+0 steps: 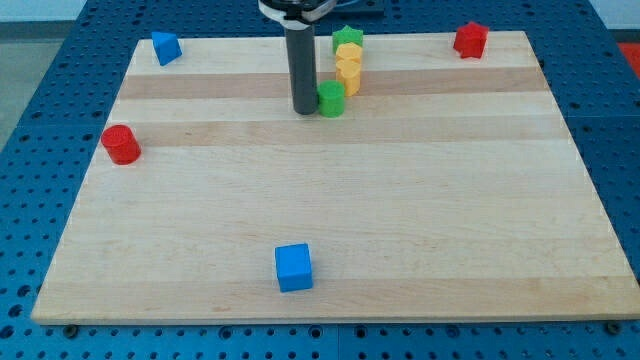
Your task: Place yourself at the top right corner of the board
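My tip [304, 110] rests on the wooden board [330, 200] near the view's top centre, touching or nearly touching the left side of a green cylinder [331, 99]. Above that cylinder a column of two yellow blocks [348, 68] runs up to a green star-like block [347, 39]. A red block [470, 39] sits near the board's top right corner, far to the right of my tip.
A blue block [165, 47] lies at the top left corner. A red cylinder [121, 144] sits at the left edge. A blue cube [294, 267] lies near the bottom centre. The board rests on a blue perforated table [40, 120].
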You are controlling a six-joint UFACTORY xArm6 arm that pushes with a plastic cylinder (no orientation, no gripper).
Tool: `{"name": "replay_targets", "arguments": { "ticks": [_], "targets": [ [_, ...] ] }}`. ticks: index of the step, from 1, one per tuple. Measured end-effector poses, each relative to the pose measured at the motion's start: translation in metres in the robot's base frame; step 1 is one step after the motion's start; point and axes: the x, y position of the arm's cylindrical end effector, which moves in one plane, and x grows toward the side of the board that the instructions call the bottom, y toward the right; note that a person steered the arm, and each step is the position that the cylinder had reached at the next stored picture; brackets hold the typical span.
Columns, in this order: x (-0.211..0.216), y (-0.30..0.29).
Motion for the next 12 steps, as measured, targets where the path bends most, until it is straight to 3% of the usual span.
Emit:
{"name": "replay_targets", "arguments": {
  "ticks": [3,5,7,8,9,10,12],
  "targets": [
    [0.011,0.004],
    [0.067,-0.002],
    [0.070,-0.002],
    [0.079,0.023],
    [0.088,0.093],
    [0.057,0.135],
    [-0.018,0.142]
  ]
}}
